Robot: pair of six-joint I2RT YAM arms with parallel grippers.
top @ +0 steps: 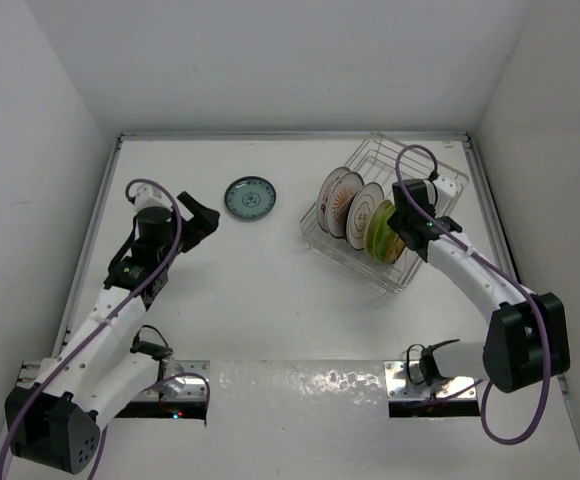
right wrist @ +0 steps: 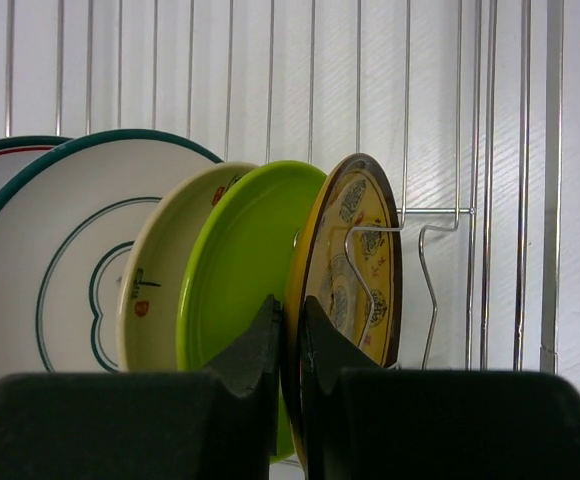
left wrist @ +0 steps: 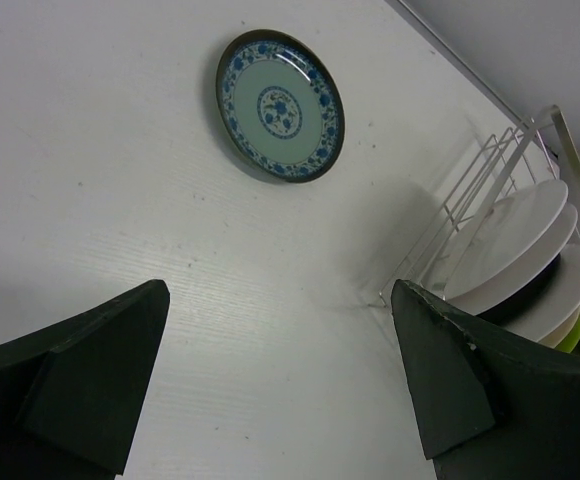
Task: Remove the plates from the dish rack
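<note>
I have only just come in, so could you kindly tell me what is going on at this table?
Plates are being unloaded from the dish rack. The right arm is at the rack, jaws closed on the rim of the yellow patterned plate, which stands beside the lime green plate and other plates. One teal patterned plate lies flat on the table; the left arm hovers near it, jaws open and empty.

Robotics laboratory test cell. The dish rack (top: 440, 180) stands on a white table (top: 270, 295) boxed in by plain white panels (top: 270, 70) behind and to both sides of the rack. On the near side of the rack, the left arm (top: 120, 295) and right arm (top: 470, 272), trailing purple cables (top: 417, 150), are bolted to metal base plates (top: 192, 372).
</note>
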